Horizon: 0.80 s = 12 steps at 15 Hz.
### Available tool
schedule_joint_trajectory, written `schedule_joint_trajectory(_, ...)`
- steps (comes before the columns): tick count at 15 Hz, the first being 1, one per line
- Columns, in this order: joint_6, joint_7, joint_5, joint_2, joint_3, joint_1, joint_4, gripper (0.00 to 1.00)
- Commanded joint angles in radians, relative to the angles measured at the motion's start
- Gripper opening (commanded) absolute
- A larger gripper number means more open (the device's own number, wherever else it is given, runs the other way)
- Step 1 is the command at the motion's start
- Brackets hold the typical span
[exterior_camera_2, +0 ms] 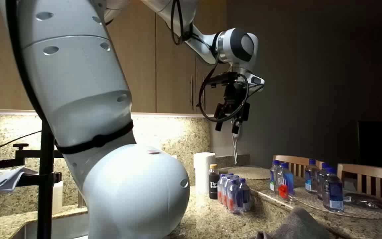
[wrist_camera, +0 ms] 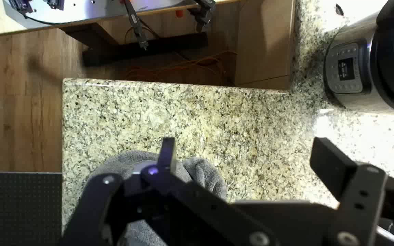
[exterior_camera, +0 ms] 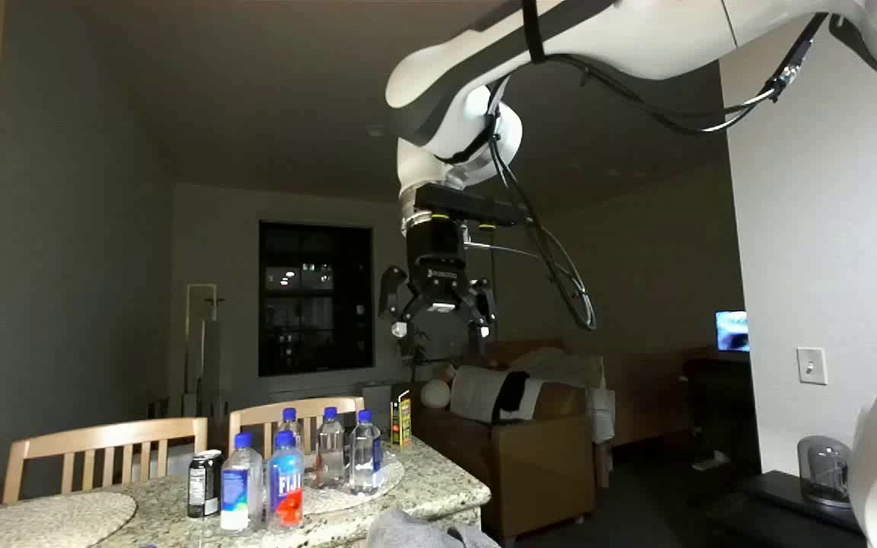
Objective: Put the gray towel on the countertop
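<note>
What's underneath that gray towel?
In the wrist view, speckled countertop shows right beside the gray towel. Whatever lies directly beneath the towel is covered, so I can't tell. The open gripper also blocks part of the towel from this camera.

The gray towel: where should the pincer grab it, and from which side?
Probably at the peak of the gray towel, from above: in an exterior view the cloth rises to a blunt point, and the open pincer faces down, so it could close across that fold.

free countertop (wrist_camera: 251, 136) between gray towel (wrist_camera: 202, 173) and cooker (wrist_camera: 364, 65)
</note>
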Motion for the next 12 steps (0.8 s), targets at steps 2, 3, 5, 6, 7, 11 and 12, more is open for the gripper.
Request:
schedule_joint_trajectory(2, -0.003, -0.001, 0.001, 0.001, 0.004, -0.006, 0.003, 1.0)
schedule_joint_trajectory(3, -0.003, -0.001, 0.001, 0.001, 0.004, -0.006, 0.003, 1.0)
schedule_joint_trajectory(5, -0.003, -0.001, 0.001, 0.001, 0.004, -0.006, 0.003, 1.0)
schedule_joint_trajectory(6, -0.003, -0.001, 0.001, 0.001, 0.004, -0.006, 0.003, 1.0)
schedule_joint_trajectory(7, 0.007, 0.009, 0.009, 0.005, 0.004, -0.007, 0.004, 1.0)
schedule_joint_trajectory(11, 0.091, 0.073, 0.019, 0.083, 0.031, -0.004, 0.021, 1.0)
schedule_joint_trajectory(12, 0.125, 0.104, 0.019, 0.117, 0.043, 0.0, 0.027, 1.0)
